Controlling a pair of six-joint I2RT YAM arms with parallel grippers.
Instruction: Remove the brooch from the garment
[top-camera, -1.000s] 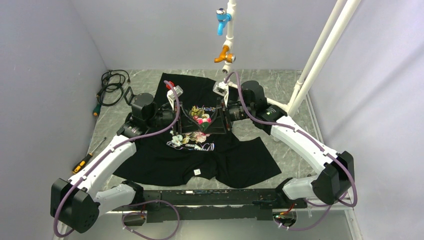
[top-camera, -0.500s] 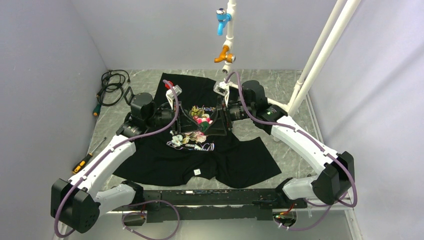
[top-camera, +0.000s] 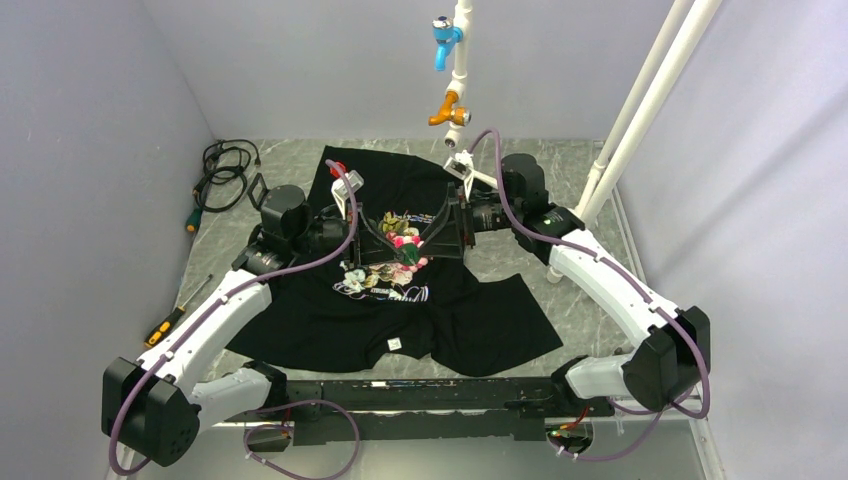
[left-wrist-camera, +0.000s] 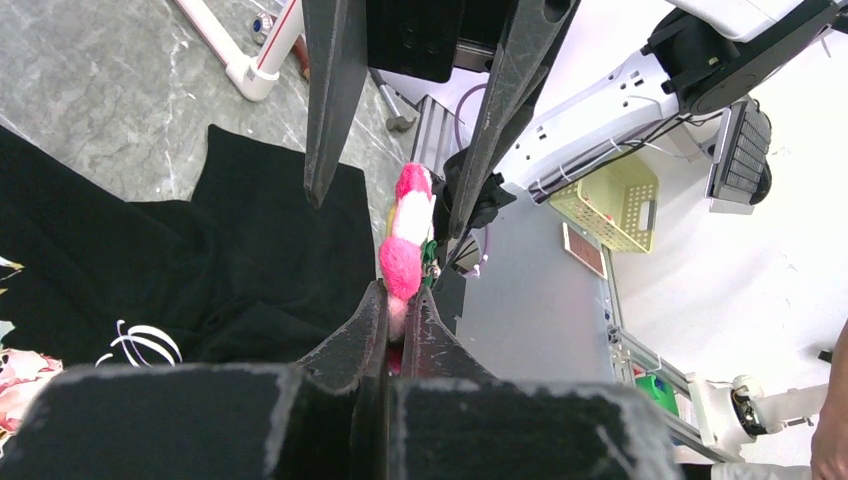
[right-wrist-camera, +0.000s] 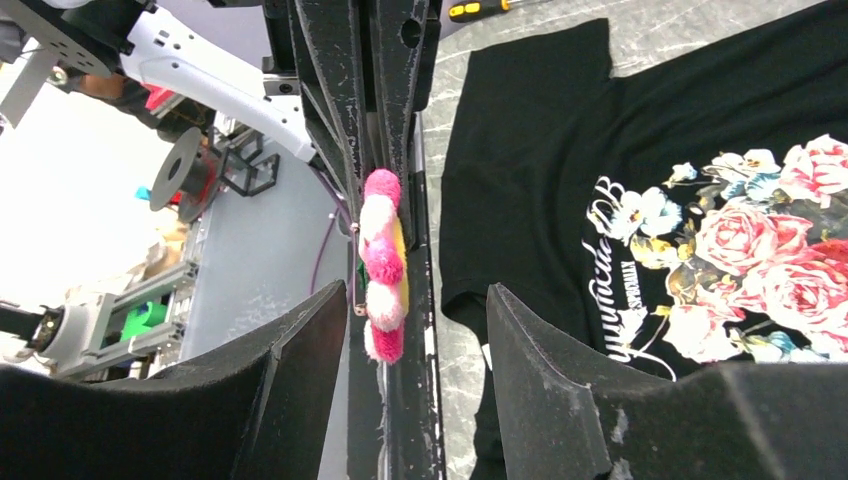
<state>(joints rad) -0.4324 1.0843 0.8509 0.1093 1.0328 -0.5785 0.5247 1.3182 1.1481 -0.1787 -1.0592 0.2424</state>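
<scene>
The garment (top-camera: 330, 320) is a black T-shirt with a rose print, lying flat on the grey table. It also shows in the right wrist view (right-wrist-camera: 530, 150) and the left wrist view (left-wrist-camera: 250, 260). My left gripper (top-camera: 403, 250) is shut on the brooch (top-camera: 412, 258), a pink, white and yellow flower pin held above the print. In the left wrist view the brooch (left-wrist-camera: 408, 240) sticks up from my shut left gripper (left-wrist-camera: 397, 305). My right gripper (top-camera: 434, 236) is open just right of it. In the right wrist view the brooch (right-wrist-camera: 382, 265) sits ahead of my right gripper (right-wrist-camera: 420, 292), touching neither finger.
A small white label (top-camera: 394, 343) lies on the shirt's neckline. Screwdrivers (top-camera: 165, 325) and a black cable coil (top-camera: 225, 170) lie at the left. A white pipe frame (top-camera: 640, 110) with blue (top-camera: 441, 40) and orange (top-camera: 447, 108) taps stands at the back right.
My right gripper has opened wider and shifted slightly right with its arm. My left gripper stays shut on the brooch, which sits at the same height.
</scene>
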